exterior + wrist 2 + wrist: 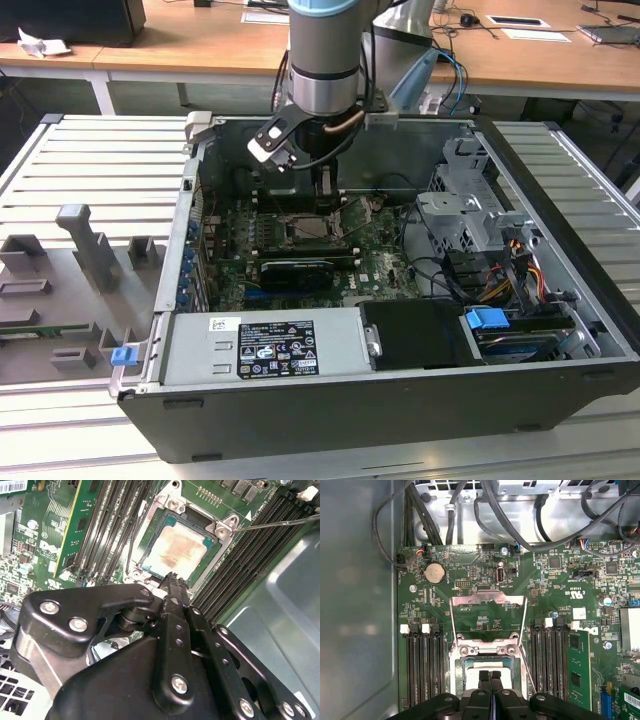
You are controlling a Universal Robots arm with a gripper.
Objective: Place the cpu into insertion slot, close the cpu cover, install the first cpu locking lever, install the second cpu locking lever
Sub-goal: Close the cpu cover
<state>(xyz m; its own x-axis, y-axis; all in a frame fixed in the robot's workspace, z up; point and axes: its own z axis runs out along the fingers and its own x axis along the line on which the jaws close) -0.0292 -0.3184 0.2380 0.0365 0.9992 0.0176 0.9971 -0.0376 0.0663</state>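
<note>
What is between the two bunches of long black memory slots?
The insertion slot, with the cpu lying in it, shown in the second wrist view.

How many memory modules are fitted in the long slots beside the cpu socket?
1. In the first wrist view a green memory module stands in the outermost slot on one side of the insertion slot; the gripper hides the slots' near ends.

Ribbed metal table [90, 170], open black computer case [400, 420] on it, grey fixture blocks [85, 245] beside
</note>
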